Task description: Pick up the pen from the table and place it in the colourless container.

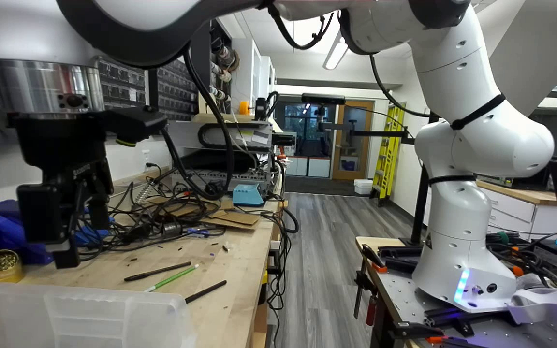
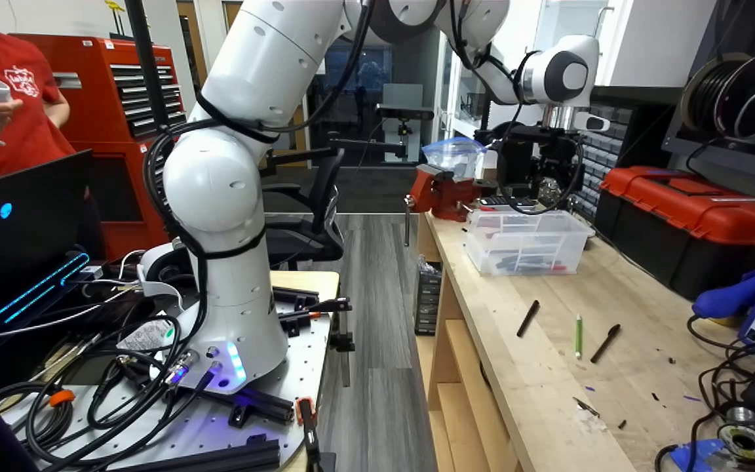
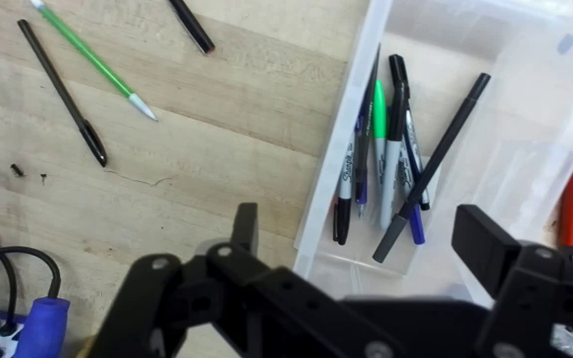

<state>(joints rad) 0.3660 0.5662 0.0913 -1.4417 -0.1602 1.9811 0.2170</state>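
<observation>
Pen (image 3: 64, 91) and frosted clear tub (image 3: 495, 149) both rest on the wooden table (image 2: 541, 387), apart from each other. Biggest of the containers is a black toolbox (image 2: 698, 242), its red lid down. The uncovered tub holds a loose bunch of pens and markers: black-capped markers (image 3: 391, 164) with pale barrels, a green-capped marker (image 3: 380, 130), and a black felt pen (image 3: 433, 164) with a grey end slanting across them; they overlap, so their number is hard to tell. The gripper (image 3: 362, 231) hangs over the tub, fingers spread wide, holding nothing. Next to the toolbox, a small yellow cup (image 1: 11, 278) is filled with golden curls (image 1: 3, 262).

The pen is thin, straight and brown-black, with a glossy clipped cap. It lies flat on bare wood just beside a green pen (image 3: 86, 51); a second dark pen (image 3: 191, 26) lies past that. In the wrist view the pen's long axis runs from upper left to lower right, capped end lower right, aimed toward the toolbox side.
</observation>
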